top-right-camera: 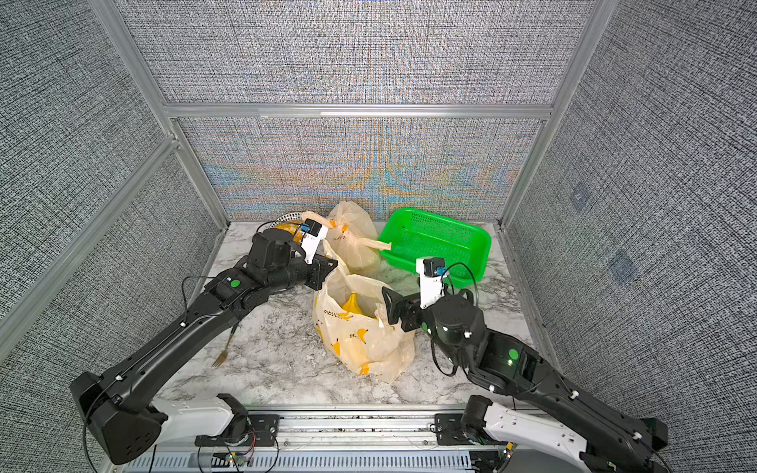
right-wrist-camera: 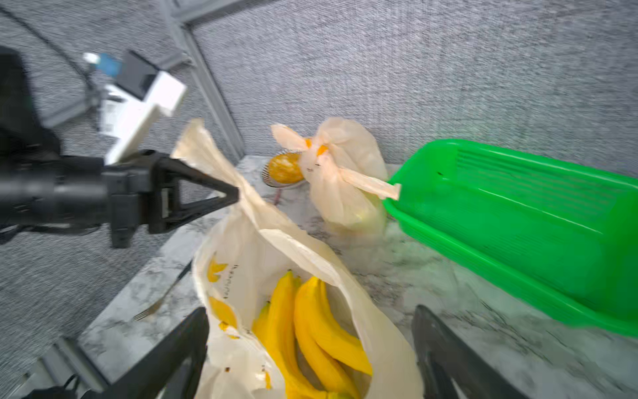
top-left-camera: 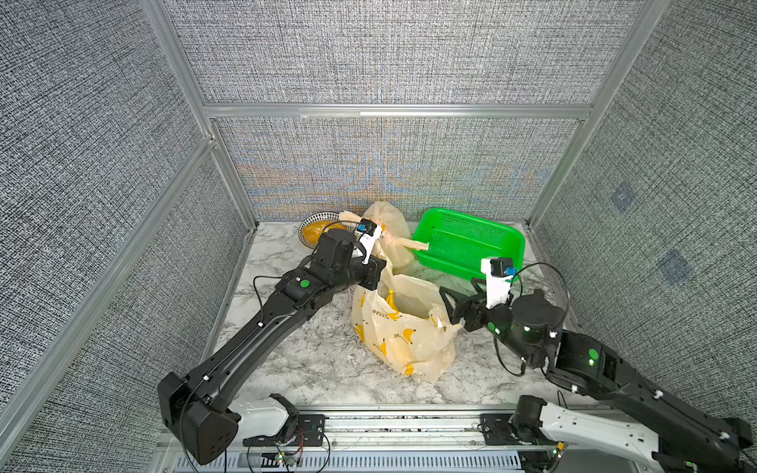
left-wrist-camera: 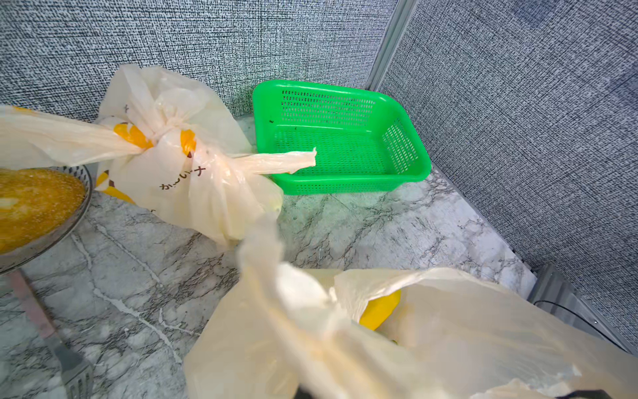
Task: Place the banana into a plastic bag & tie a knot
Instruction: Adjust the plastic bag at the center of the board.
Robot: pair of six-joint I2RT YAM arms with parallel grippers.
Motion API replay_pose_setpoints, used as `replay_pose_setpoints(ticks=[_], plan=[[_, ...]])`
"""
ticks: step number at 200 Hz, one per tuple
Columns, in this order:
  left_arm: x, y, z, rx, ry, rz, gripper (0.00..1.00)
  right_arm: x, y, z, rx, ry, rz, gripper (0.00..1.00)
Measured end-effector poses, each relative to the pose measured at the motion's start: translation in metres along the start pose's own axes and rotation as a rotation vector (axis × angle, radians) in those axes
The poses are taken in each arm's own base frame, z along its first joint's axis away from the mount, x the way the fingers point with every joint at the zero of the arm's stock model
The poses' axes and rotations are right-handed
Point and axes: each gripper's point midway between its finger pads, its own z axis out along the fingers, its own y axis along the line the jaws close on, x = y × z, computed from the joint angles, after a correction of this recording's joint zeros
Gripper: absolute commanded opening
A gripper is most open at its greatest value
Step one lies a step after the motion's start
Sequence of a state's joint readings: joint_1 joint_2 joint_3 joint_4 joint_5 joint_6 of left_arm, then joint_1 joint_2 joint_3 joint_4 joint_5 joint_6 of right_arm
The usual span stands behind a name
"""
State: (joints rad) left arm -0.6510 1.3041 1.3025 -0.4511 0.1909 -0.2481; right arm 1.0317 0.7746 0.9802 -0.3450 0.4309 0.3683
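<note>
A cream plastic bag (top-left-camera: 403, 331) printed with small bananas stands open mid-table, also in a top view (top-right-camera: 360, 336). A bunch of yellow bananas (right-wrist-camera: 310, 331) lies inside it, and shows through the mouth in a top view (top-left-camera: 391, 305). My left gripper (top-left-camera: 376, 273) is shut on the bag's left handle (right-wrist-camera: 203, 152) and holds it up; in the right wrist view its closed tips (right-wrist-camera: 234, 193) pinch the plastic. My right gripper (top-left-camera: 456, 301) stands open at the bag's right side, its fingers (right-wrist-camera: 186, 345) straddling the mouth and holding nothing.
A second bag (top-left-camera: 389, 237), tied with a knot, stands at the back beside a green basket (top-left-camera: 467, 241). A plate of orange food (top-left-camera: 317, 231) sits behind my left arm. A fork (top-right-camera: 225, 348) lies on the marble at the left. Panel walls close three sides.
</note>
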Motion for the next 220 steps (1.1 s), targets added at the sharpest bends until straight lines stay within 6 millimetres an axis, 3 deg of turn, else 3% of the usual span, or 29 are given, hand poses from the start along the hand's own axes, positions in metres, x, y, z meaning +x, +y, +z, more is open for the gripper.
replay_pose_setpoints(ticks=[26,73,141,163,170,179,187,208,220], plan=[[-0.001,0.008,0.013,-0.021,0.021,-0.005,0.0,0.019,0.021,0.001,-0.132,0.002,-0.073,0.88],[0.01,0.031,0.04,-0.073,0.093,-0.032,0.0,0.025,0.019,-0.007,-0.164,-0.081,-0.128,0.88],[0.007,0.029,0.034,-0.062,0.082,-0.033,0.0,0.029,0.013,0.025,-0.024,-0.053,-0.192,0.77],[0.006,0.028,0.031,-0.06,0.077,-0.032,0.0,0.025,0.016,0.037,0.011,-0.044,-0.203,0.66],[0.006,0.027,0.03,-0.059,0.075,-0.031,0.0,0.024,0.015,0.041,0.027,-0.045,-0.205,0.5],[0.006,0.027,0.028,-0.058,0.074,-0.031,0.0,0.024,0.014,0.045,0.048,-0.043,-0.211,0.2],[0.007,0.027,0.027,-0.059,0.075,-0.032,0.0,0.024,0.012,0.048,0.071,-0.04,-0.213,0.0],[0.005,0.026,0.021,-0.059,0.067,-0.03,0.0,0.011,0.006,0.049,0.123,-0.058,-0.202,0.0],[0.001,0.024,0.015,-0.058,0.055,-0.029,0.0,-0.005,0.005,0.045,0.142,-0.084,-0.183,0.0]])
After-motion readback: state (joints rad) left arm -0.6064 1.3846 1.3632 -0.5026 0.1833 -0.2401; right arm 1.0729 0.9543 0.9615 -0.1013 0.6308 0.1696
